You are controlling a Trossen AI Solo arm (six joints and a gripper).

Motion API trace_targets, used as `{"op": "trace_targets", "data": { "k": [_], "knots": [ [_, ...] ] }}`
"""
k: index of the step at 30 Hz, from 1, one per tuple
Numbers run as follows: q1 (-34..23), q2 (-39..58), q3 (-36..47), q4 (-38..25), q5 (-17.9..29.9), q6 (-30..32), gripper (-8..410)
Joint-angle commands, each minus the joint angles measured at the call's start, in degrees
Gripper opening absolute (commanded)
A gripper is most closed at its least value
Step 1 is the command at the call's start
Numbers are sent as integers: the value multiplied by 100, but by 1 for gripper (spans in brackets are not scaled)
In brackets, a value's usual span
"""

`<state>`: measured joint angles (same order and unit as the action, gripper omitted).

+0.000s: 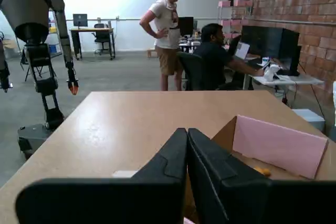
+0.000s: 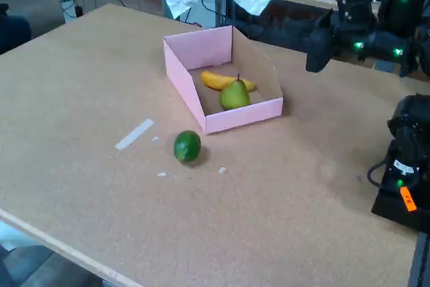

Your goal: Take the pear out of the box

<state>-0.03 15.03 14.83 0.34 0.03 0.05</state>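
In the fixed view the yellow-green pear (image 2: 234, 95) stands upright inside the pink box (image 2: 232, 119), touching a yellow banana (image 2: 222, 80) behind it. My gripper (image 2: 317, 50) hangs in the air to the right of the box, well apart from it. In the wrist view the two black fingers (image 1: 207, 166) meet at their tips, so the gripper (image 1: 187, 130) is shut and holds nothing. The box's pink wall (image 1: 278, 146) shows at the right with a bit of the banana (image 1: 261, 171). The pear is hidden in that view.
A dark green lime (image 2: 187, 146) lies on the table in front of the box, with a strip of white tape (image 2: 134, 134) to its left. My arm's base (image 2: 405, 166) stands at the right edge. Beyond the table are two people (image 1: 167, 30) and a humanoid robot (image 1: 37, 35).
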Motion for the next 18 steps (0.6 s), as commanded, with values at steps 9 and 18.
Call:
{"op": "trace_targets", "data": {
  "k": [9, 18],
  "knots": [
    [0, 240, 861, -1740, 354, 63, 0],
    [0, 1545, 2846, -4280, 1073, 223, 0]
  ]
}}
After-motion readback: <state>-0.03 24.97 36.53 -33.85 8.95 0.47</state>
